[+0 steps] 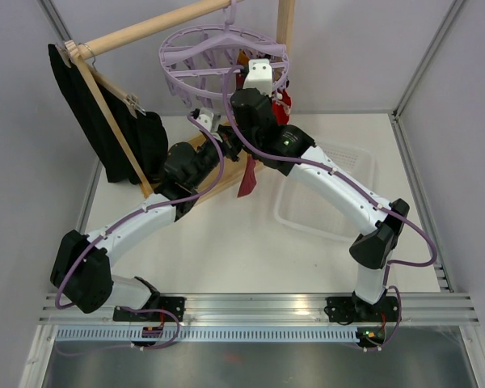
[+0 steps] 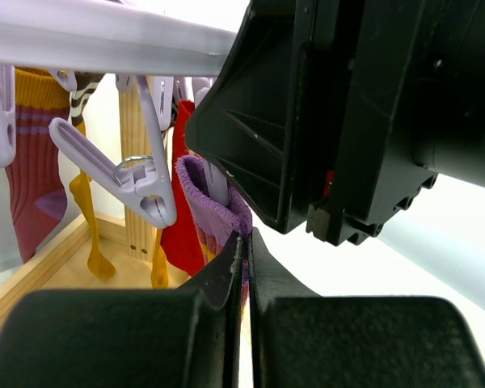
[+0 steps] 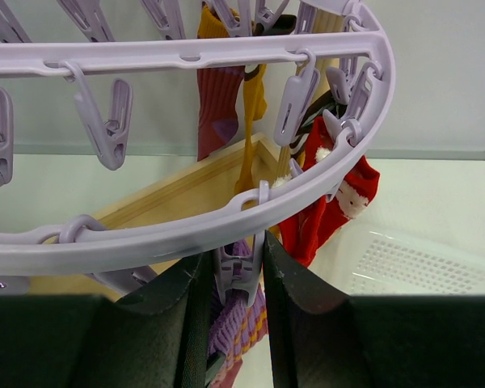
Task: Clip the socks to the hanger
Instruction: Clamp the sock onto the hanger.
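Note:
The lavender hanger (image 1: 218, 48) hangs from the wooden rack, with both grippers under its near rim. In the left wrist view my left gripper (image 2: 244, 238) is shut on the cuff of a purple sock (image 2: 210, 202), holding it up just below the right gripper's black body (image 2: 347, 113). My right gripper (image 3: 237, 259) is shut on a lavender peg (image 3: 241, 271) under the hanger ring (image 3: 186, 230), and the purple striped sock (image 3: 238, 323) sits right beneath that peg. A maroon sock (image 3: 218, 105), a mustard sock (image 3: 250, 137) and a red sock with white bits (image 3: 339, 202) hang from other pegs.
The wooden rack bar (image 1: 145, 28) carries a wooden hanger with a black garment (image 1: 105, 121) at the left. A white perforated basket (image 1: 339, 186) lies on the table at the right. Free pegs (image 2: 145, 182) dangle close to the left fingers.

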You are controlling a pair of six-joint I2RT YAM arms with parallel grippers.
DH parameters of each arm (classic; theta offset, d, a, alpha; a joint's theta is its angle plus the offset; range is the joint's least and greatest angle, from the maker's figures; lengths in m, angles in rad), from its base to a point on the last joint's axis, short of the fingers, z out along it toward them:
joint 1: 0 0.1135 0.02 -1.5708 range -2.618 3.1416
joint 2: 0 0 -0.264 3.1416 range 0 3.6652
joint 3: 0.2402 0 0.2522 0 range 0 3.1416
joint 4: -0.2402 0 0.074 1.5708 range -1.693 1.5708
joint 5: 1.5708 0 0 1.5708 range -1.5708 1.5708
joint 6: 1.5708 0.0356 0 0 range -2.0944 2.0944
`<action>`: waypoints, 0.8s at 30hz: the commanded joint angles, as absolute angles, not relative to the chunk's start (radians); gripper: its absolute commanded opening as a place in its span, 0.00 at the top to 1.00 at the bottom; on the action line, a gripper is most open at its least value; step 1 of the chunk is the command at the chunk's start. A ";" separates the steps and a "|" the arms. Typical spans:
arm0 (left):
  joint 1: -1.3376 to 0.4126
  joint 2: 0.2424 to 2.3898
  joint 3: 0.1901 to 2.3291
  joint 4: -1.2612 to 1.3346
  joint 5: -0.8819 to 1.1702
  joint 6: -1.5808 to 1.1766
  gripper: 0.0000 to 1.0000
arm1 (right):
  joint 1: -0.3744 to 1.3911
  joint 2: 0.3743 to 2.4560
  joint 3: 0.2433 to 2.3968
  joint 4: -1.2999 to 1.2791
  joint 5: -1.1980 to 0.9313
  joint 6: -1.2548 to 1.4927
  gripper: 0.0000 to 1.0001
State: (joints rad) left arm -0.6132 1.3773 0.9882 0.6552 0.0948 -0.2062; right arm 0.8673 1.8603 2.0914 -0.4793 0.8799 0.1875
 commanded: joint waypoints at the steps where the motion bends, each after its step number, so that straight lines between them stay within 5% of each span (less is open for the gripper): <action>1: -0.618 1.347 1.028 0.724 0.080 -0.173 0.98 | 0.857 1.858 2.111 -0.462 0.882 0.204 1.00; 24: -0.618 1.347 1.035 0.742 0.087 -0.187 0.98 | 0.856 1.858 2.094 -0.448 0.877 0.206 1.00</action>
State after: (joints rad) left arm -0.6132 1.3754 0.9886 0.6704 0.0864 -0.2066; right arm 0.8654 1.8603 2.0895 -0.4786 0.8719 0.1883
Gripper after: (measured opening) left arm 0.030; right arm 0.338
